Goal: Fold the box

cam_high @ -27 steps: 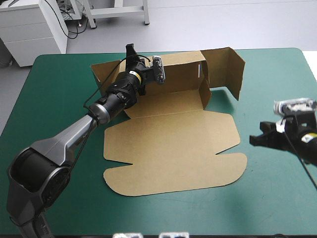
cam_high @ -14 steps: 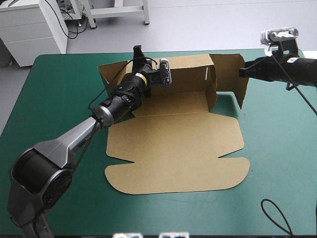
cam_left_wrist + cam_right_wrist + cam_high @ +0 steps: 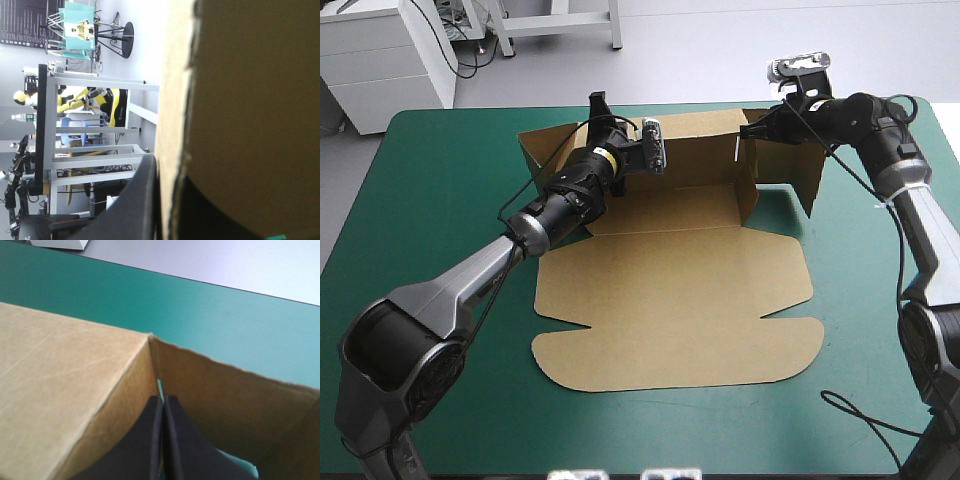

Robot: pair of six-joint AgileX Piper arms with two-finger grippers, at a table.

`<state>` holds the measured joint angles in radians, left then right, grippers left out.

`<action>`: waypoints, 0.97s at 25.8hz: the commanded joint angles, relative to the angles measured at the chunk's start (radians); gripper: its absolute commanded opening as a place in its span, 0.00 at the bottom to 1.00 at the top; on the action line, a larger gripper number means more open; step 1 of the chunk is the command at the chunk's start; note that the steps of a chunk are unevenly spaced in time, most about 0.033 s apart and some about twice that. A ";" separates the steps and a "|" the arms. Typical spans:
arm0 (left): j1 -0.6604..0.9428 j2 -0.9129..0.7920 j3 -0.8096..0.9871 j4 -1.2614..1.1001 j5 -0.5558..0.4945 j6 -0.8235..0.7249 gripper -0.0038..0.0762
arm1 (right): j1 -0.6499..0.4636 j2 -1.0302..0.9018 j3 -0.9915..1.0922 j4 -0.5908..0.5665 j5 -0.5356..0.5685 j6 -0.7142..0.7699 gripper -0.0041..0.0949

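Noted box (image 3: pixel 670 300) part-raised at far side of tabletop (image 3: pixel 440 200), rear wall (image 3: pixel 695 150) clamped in left end effector (image 3: pixel 596 110), right end effector (image 3: pixel 162 400) closed at right corner; judged side flap (image 3: pixel 795 150) liable to spring outward if pushed off-crease.

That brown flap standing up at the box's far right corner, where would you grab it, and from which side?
Probably its free top edge, from above and the right: the flap stands upright, hinged on the back wall, open table beside it. The left end effector holds that wall's top.
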<state>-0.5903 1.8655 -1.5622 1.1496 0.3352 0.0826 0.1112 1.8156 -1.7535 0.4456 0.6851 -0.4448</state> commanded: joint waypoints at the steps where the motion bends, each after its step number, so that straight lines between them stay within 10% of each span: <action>1: -0.006 -0.049 -0.029 -0.002 -0.025 -0.020 0.04 | 0.003 -0.030 -0.039 0.008 -0.140 0.009 0.04; 10: -0.006 -0.049 -0.029 -0.002 -0.025 -0.020 0.04 | 0.003 -0.012 -0.039 -0.023 -0.300 0.026 0.04; 25: -0.006 -0.046 -0.029 -0.002 -0.025 -0.020 0.04 | 0.003 0.054 -0.037 0.010 -0.172 0.051 0.04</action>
<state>-0.5906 1.8665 -1.5622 1.1477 0.3362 0.0857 0.1143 1.9261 -1.7730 0.4376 0.4653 -0.3944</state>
